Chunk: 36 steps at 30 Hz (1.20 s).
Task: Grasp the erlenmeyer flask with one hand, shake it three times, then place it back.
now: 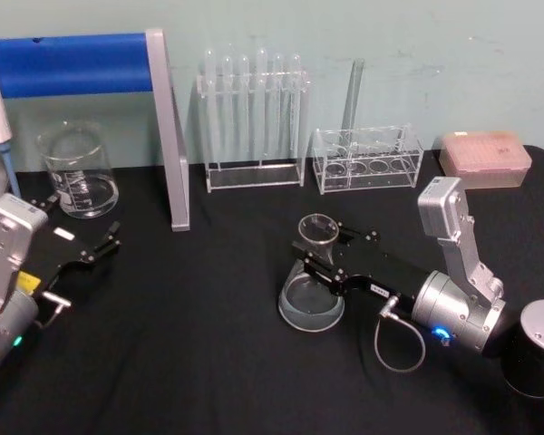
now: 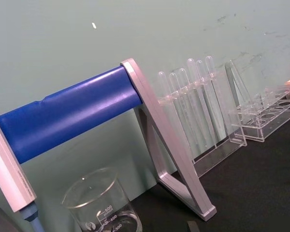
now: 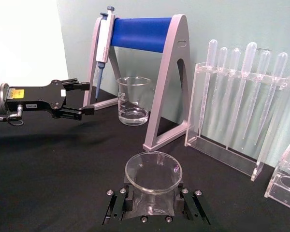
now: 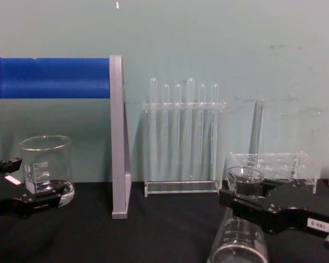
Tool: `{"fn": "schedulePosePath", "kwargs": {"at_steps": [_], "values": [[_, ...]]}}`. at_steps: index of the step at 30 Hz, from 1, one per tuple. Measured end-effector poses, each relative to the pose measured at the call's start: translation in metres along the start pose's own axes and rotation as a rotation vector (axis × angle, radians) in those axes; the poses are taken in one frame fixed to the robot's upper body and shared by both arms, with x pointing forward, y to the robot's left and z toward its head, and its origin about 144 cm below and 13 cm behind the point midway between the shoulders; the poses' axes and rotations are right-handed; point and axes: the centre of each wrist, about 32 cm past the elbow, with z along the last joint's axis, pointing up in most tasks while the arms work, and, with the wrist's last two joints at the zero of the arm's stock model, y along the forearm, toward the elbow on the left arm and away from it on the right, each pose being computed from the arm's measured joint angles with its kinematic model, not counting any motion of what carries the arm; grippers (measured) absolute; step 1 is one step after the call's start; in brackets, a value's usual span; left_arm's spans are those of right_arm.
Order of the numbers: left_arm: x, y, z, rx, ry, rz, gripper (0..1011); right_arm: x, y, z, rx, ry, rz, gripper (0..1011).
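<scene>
Our black right end effector [image 1: 322, 253] is clamped on the neck of the clear glass conical flask [image 1: 310, 308], which stands mid-way along the black bench [image 1: 218, 362]. We judge the grasp made; next we must lift it clear and shake. The left end effector [image 1: 77, 225] is parked with its jaws apart.

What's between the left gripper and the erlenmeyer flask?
Bare black table between left gripper and erlenmeyer flask, seen in right wrist view. Right gripper sits at the flask's neck.
</scene>
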Motion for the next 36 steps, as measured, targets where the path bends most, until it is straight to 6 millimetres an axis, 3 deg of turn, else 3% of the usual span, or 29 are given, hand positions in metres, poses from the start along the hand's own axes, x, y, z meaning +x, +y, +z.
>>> {"fn": "schedulePosePath", "kwargs": {"at_steps": [15,36], "values": [[0.000,0.000,0.000,0.000,0.000,0.000,1001,0.000,0.001,0.001,0.003,-0.002,0.005,456],[0.000,0.000,0.000,0.000,0.000,0.000,1001,0.000,-0.004,0.034,0.066,-0.034,0.005,456]]}}
